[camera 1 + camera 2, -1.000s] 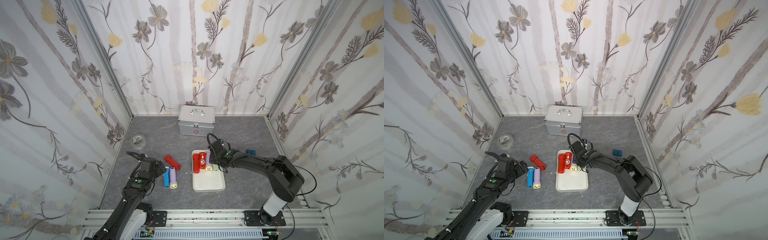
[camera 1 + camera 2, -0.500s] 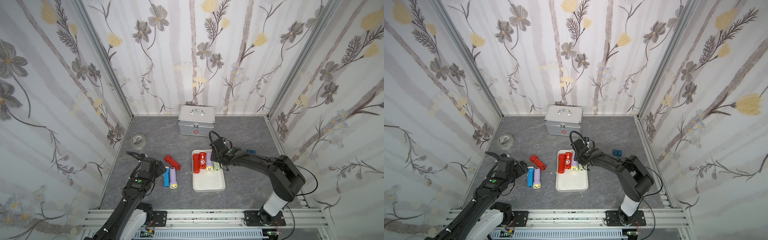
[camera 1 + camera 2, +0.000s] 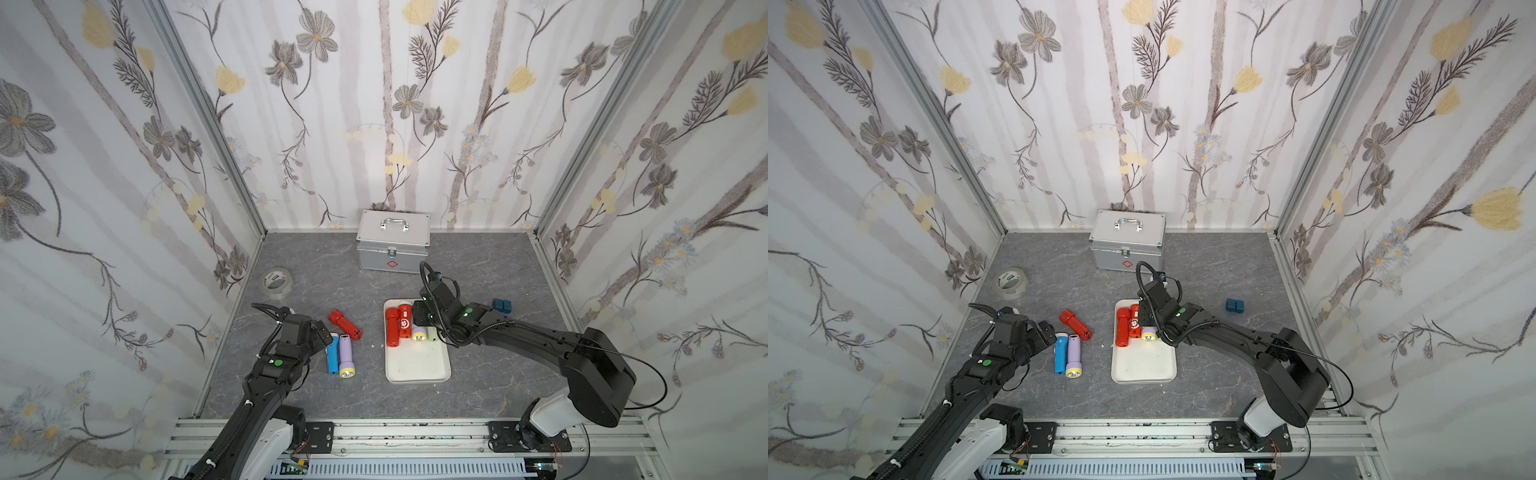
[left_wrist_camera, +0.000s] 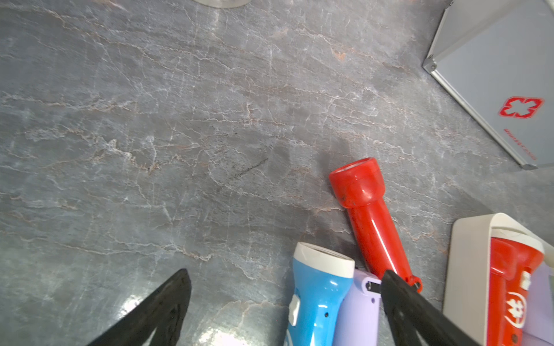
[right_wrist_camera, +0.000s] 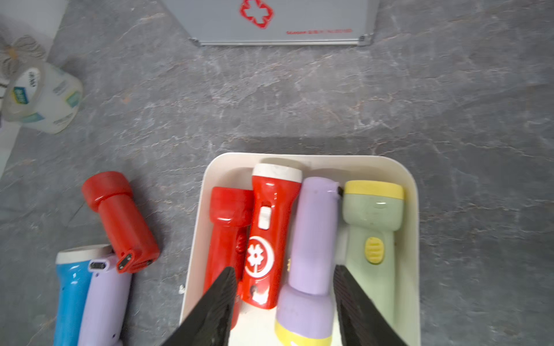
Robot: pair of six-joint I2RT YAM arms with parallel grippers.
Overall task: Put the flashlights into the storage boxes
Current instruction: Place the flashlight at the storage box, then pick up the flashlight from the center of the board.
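Observation:
The white storage box [image 3: 417, 363] [image 5: 412, 239] holds a plain red flashlight [image 5: 227, 227], a red one with a white emblem [image 5: 269, 227], a lilac one with a yellow head [image 5: 311, 239] and a pale green one [image 5: 371, 227]. My right gripper [image 5: 284, 269] [image 3: 420, 316] hovers open over the box's far end, its fingers straddling the emblem and lilac flashlights. On the table to the left lie a red flashlight [image 3: 345, 324], a blue one [image 3: 332, 353] and a lilac one [image 3: 345, 355]. My left gripper [image 4: 284, 272] [image 3: 320, 332] is open beside them, with the blue one's head between its fingers.
A silver case with a red cross [image 3: 392, 241] stands at the back, behind the box. A roll of clear tape [image 3: 276, 282] lies at the back left. Two dark blue blocks [image 3: 502, 305] sit right of the box. Patterned walls close in three sides.
The right gripper's jaws have spread wider over the box, and it has shifted slightly to the left. The left arm has not moved.

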